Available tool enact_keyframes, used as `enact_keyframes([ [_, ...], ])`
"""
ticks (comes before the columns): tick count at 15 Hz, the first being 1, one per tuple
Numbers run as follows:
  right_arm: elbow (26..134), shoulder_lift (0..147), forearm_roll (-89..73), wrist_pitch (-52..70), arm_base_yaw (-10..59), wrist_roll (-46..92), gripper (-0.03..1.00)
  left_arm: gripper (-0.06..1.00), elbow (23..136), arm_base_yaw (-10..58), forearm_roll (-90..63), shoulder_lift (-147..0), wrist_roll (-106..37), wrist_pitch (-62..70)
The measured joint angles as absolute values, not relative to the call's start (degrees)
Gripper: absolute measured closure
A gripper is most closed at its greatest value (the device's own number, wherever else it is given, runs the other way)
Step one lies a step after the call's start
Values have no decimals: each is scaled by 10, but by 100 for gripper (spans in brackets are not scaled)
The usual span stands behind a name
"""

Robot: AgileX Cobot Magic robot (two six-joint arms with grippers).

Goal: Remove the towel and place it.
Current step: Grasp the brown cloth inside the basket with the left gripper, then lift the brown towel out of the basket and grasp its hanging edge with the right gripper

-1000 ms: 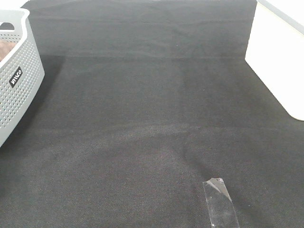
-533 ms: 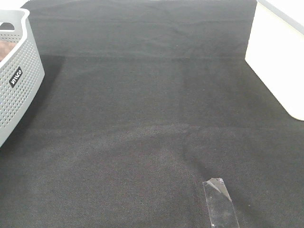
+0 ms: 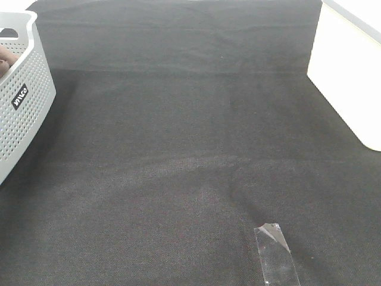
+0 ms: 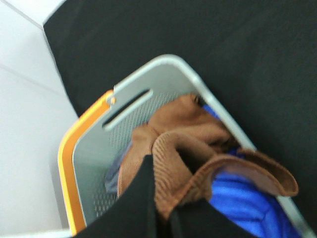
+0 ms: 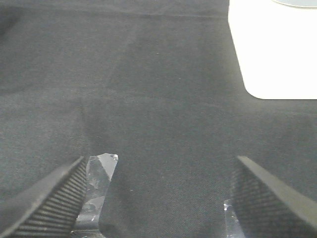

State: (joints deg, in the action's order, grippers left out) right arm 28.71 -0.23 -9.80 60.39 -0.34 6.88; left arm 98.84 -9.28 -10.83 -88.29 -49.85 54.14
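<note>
— Location of the brown terry towel (image 4: 183, 134)?
— Inside the grey perforated plastic basket (image 4: 99, 163), lying over blue cloth (image 4: 237, 198). The left fingers (image 4: 141, 198) are pinched on a fold of it.
— And the right fingers (image 5: 54, 193)?
— Spread wide, holding nothing, above the black tabletop (image 5: 163, 99).

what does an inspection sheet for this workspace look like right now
surface: black table cloth, slightly wrinkled
job's things: brown towel bunched in the grey perforated basket, lying over a blue cloth
clutter: clear tape strip stuck on the cloth near the front; white object at the right edge
grippers: left gripper shut on a towel fold; right gripper open above the cloth, holding nothing
cables: nothing seen
surroundings: white surface beyond the table edge by the basket
</note>
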Motion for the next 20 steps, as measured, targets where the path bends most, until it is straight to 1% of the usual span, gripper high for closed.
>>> enact_keyframes([
  [2, 289, 22, -109, 599, -3, 91, 24, 94, 1029, -48, -111, -879, -493, 542],
  [5, 298, 89, -200, 529, -3, 213, 24, 94, 1112, 25, -112, -878, -488, 557],
  [8, 300, 190, -382, 454, -3, 416, 24, 94, 1157, 99, -113, -875, -493, 589],
  [11, 300, 319, -588, 446, -3, 675, 24, 94, 1161, 155, -111, -875, -504, 610],
  [13, 300, 415, -706, 463, -3, 837, 24, 94, 1161, 201, -111, -875, -537, 615],
  [15, 300, 513, -808, 508, -3, 971, 24, 94, 1161, 241, -111, -875, -583, 615],
  [18, 300, 651, -918, 569, -3, 1126, 24, 94, 1161, 285, -110, -879, -645, 603],
  [20, 316, 742, -968, 621, -3, 1203, 24, 94, 1161, 311, -109, -882, -666, 588],
])
